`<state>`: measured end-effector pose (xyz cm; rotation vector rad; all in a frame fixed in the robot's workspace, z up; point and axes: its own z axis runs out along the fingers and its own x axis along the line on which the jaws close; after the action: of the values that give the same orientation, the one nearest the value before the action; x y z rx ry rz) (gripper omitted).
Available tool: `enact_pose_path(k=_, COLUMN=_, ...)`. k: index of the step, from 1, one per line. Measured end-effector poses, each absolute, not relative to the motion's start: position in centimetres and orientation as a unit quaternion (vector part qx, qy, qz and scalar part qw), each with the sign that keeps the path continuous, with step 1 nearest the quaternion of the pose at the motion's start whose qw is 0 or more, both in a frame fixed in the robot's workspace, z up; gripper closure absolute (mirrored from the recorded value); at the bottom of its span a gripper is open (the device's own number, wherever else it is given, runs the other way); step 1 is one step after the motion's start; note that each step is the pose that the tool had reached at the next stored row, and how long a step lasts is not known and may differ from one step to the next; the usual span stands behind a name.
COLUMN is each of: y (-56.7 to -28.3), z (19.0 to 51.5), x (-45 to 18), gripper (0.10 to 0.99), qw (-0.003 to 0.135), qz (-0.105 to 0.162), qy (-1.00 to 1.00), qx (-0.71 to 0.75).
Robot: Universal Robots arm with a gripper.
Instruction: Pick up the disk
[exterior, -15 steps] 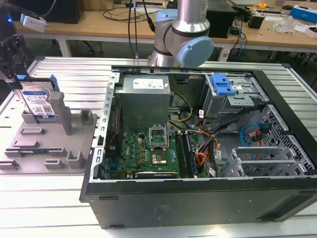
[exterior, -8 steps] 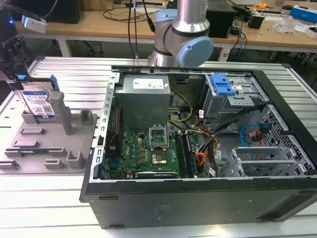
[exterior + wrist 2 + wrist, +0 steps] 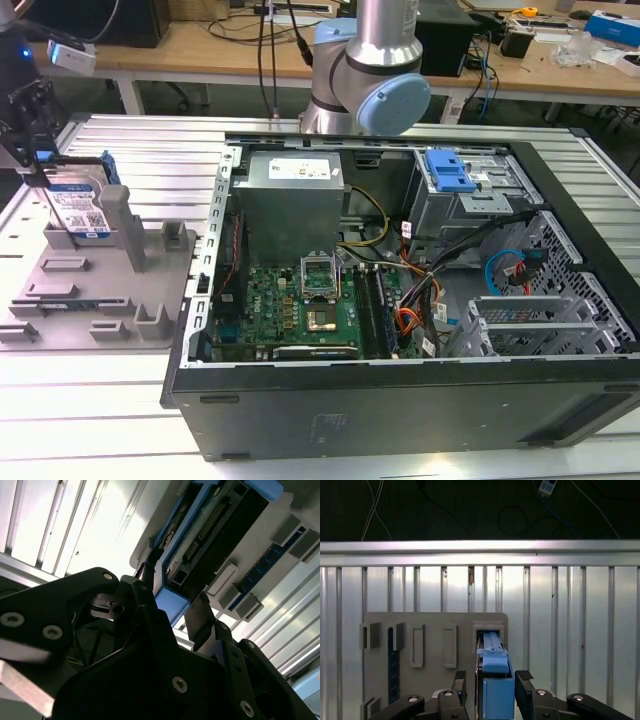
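gripper [image 3: 491, 679]: spread, 2 fingers straddling, nothing clamped | disk [image 3: 496, 700]: upright between them (blue rail toward gripper), seated in grey holder [image 3: 435, 625] slot | risk: gaps look uneven, 1 finger may touch first, tilting disk, jamming it in slot

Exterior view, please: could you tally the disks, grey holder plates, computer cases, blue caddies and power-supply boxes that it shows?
disk: 1
grey holder plate: 1
computer case: 1
blue caddy: 1
power-supply box: 1
Total: 5
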<state>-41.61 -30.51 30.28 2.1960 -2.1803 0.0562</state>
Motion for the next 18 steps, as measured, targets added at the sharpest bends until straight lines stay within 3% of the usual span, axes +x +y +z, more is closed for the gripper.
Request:
enact_pose_path(k=15, y=-30.51, z=30.12, x=-41.49, gripper=0.576, qw=0.023, qz=0.018, qy=-0.704, qx=0.709)
enact_pose_path(k=16, y=-30.51, z=30.08, x=-41.49, gripper=0.592, qw=0.023, qz=0.018, qy=-0.704, qx=0.709)
enact_pose_path(k=17, y=-30.51, z=30.07, x=-41.49, gripper=0.663, qw=0.023, qz=0.018, qy=-0.704, qx=0.709)
enact_pose_path(k=18, y=-30.51, z=30.07, x=-41.49, gripper=0.663, qw=0.023, qz=0.018, qy=-0.704, qx=0.709)
